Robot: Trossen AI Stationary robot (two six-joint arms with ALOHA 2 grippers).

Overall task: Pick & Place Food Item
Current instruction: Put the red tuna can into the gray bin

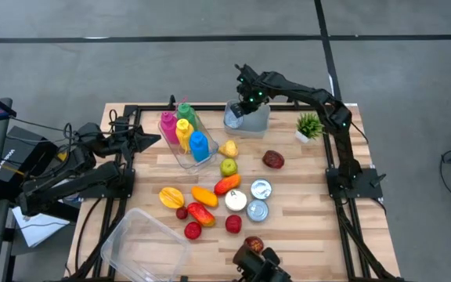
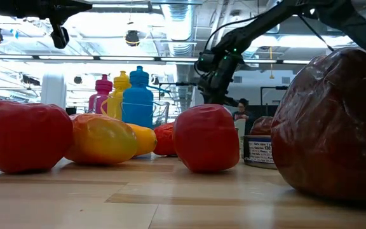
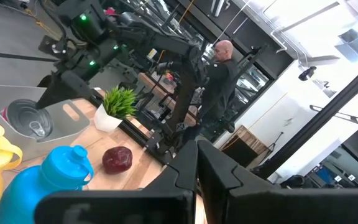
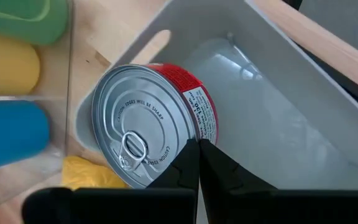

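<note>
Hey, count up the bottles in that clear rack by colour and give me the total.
pink bottle: 1
green bottle: 1
yellow bottle: 1
blue bottle: 1
Total: 4

A pale wooden slatted desk (image 1: 304, 196) is seen from above, framed by black rails. The right claw (image 1: 245, 106) is held over a grey plastic bin (image 1: 257, 119) at the far edge, where a silver-topped tin can (image 1: 234, 117) is tilted against the bin's rim. A clear tray of pink, yellow, green and blue bottles (image 1: 185, 135) is placed just beside the bin. A small potted green plant (image 1: 309, 125) stands near the right edge. Assorted plastic fruits (image 1: 206, 200) and two upright silver cans (image 1: 258, 199) are spread mid-desk. A clear empty plastic container (image 1: 143, 247) lies at the near left corner. The left claw (image 1: 153, 139) is parked at the desk's left edge.
</note>
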